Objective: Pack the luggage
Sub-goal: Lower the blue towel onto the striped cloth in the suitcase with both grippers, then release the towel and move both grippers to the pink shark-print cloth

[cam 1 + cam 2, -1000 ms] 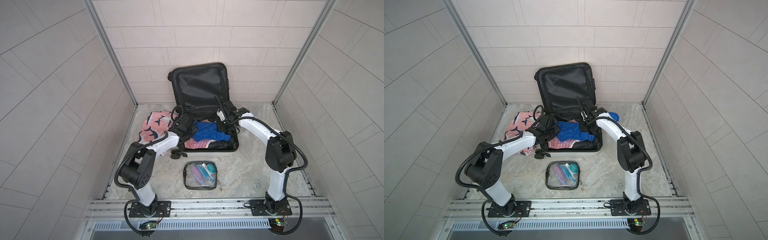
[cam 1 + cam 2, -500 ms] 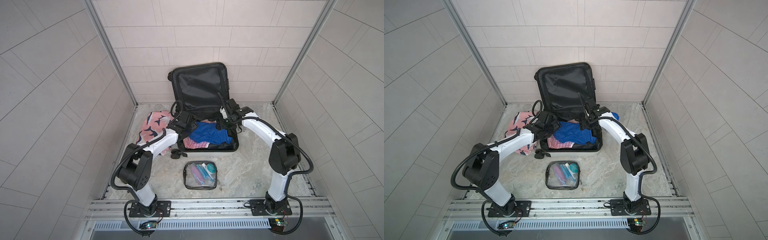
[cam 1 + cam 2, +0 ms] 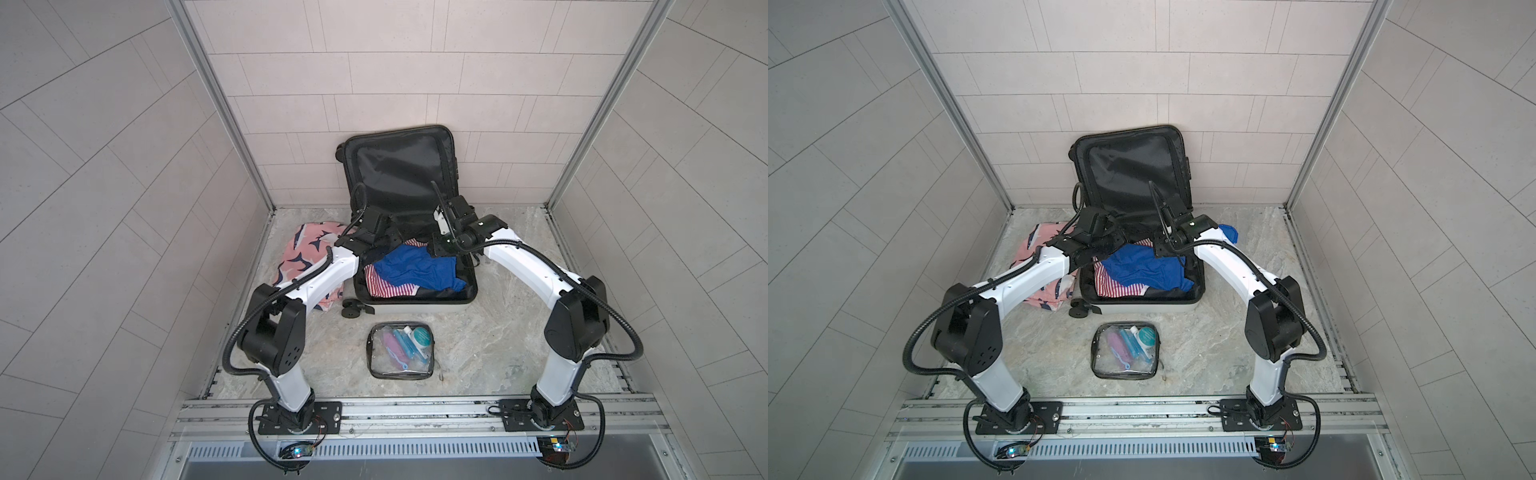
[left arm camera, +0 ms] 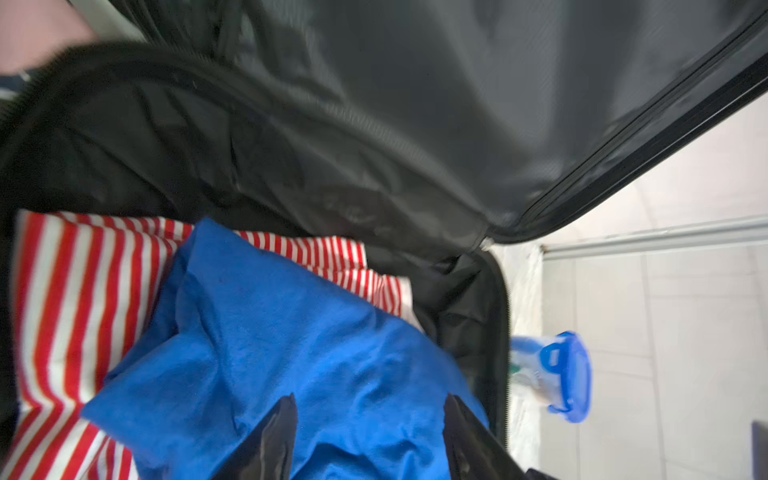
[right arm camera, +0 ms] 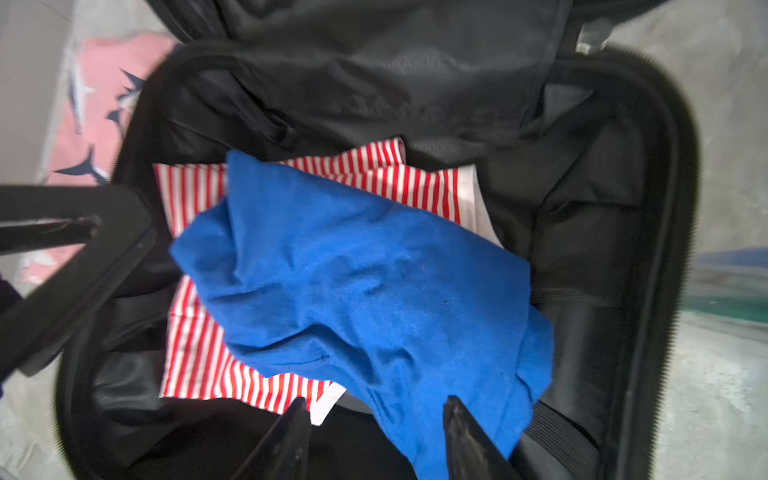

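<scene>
White hard-shell luggage point(image 3: 415, 309) lay open on the grey marbled desk point(image 3: 498, 332), its black-lined lid point(image 3: 399, 170) propped against the tiled back wall point(image 3: 374, 83).
Left claw point(image 4: 368, 405) and right claw point(image 5: 376, 405) both hung with fingers apart and empty above the crumpled blue cloth point(image 3: 419, 270), which lay over a red-and-white striped cloth point(image 3: 384, 286) inside.

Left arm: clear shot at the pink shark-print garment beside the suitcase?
Probably yes. The pink garment lies uncovered beside the luggage, on that arm's side. The left gripper is open and empty over the blue cloth; it need only pull back.
</scene>
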